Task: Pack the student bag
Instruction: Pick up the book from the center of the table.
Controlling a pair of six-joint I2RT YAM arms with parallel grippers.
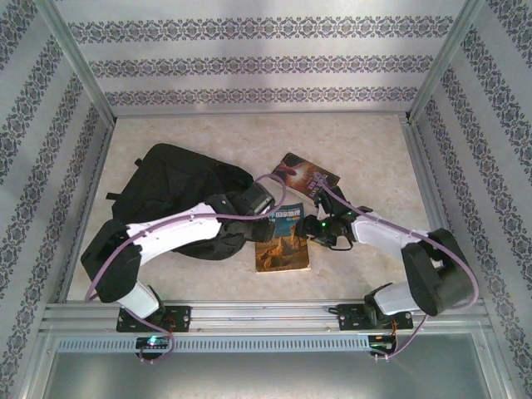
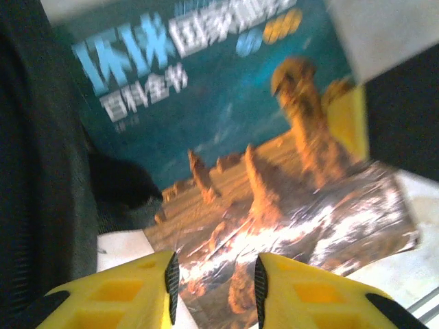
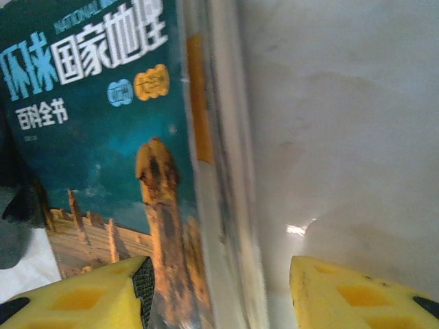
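Observation:
The student bag (image 1: 179,187), black and soft, lies at the left-centre of the table, and its fabric shows along the left edge (image 2: 34,171) of the left wrist view. A blue-and-orange book (image 1: 283,241) lies flat just right of the bag. My left gripper (image 1: 266,212) hovers over this book (image 2: 226,137) near the bag; its jaws (image 2: 214,288) stand apart with the glossy cover's corner showing between them. My right gripper (image 1: 316,226) is at the book's right edge, open (image 3: 219,295), its fingers straddling the page edge of the book (image 3: 103,137).
A second, dark book (image 1: 306,174) lies behind the right gripper. The beige table (image 1: 208,137) is bounded by patterned walls on three sides and a metal rail (image 1: 266,316) at the near edge.

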